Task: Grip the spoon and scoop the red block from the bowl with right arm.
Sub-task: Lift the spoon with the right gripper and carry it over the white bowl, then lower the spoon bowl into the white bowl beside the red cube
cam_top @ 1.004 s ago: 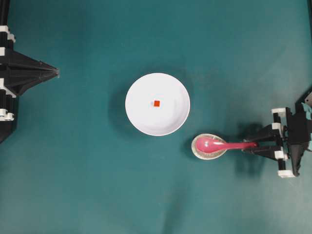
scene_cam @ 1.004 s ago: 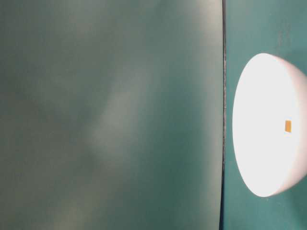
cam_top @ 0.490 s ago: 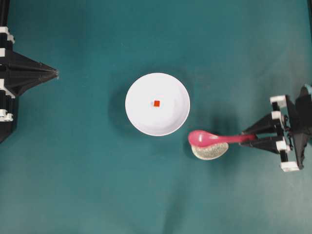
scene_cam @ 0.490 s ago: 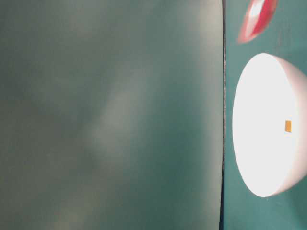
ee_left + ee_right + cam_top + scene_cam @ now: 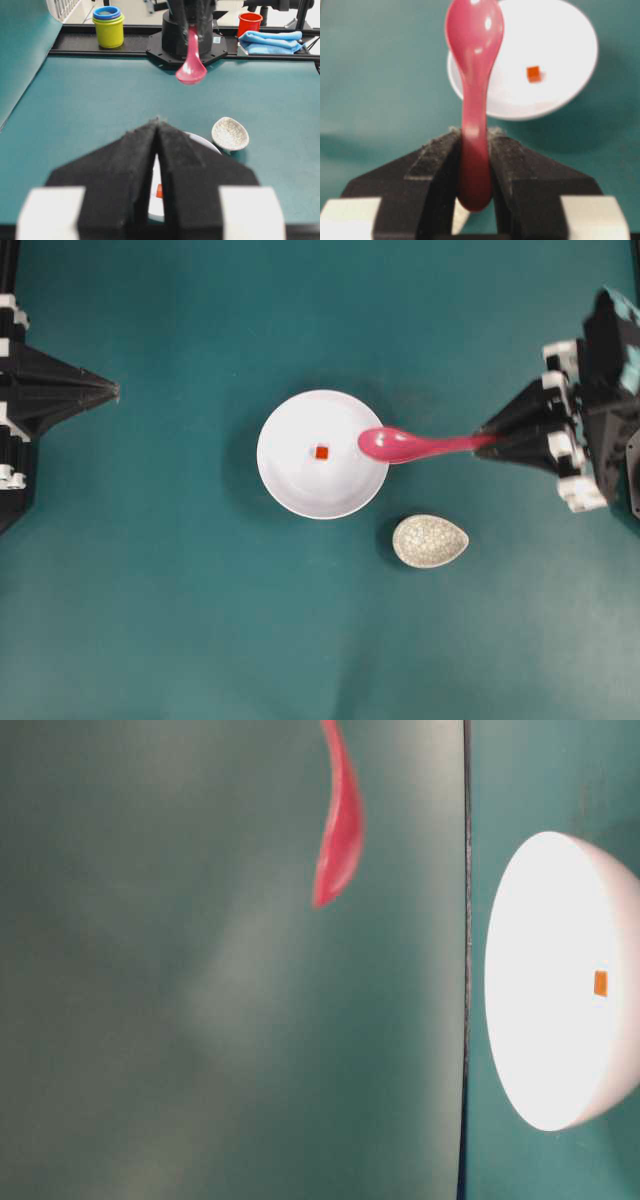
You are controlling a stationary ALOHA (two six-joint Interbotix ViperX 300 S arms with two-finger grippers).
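The pink-red spoon [image 5: 410, 445] is clamped by its handle between the right gripper [image 5: 487, 441]'s pads; the right wrist view [image 5: 472, 125] shows this grip close up. Overhead, its scoop overlaps the right rim of the white bowl [image 5: 290, 485], right of centre frame; the table-level view shows the spoon [image 5: 340, 825] raised clear of the bowl [image 5: 545, 1050]; the red block [image 5: 322, 452] lies at the bowl's middle. The speckled egg-shaped dish [image 5: 430, 541] sits lower right of the bowl. The left gripper [image 5: 112, 391], at the left edge, is pressed closed, holding nothing; its wrist view alone shows stacked cups [image 5: 108, 25] beyond the table.
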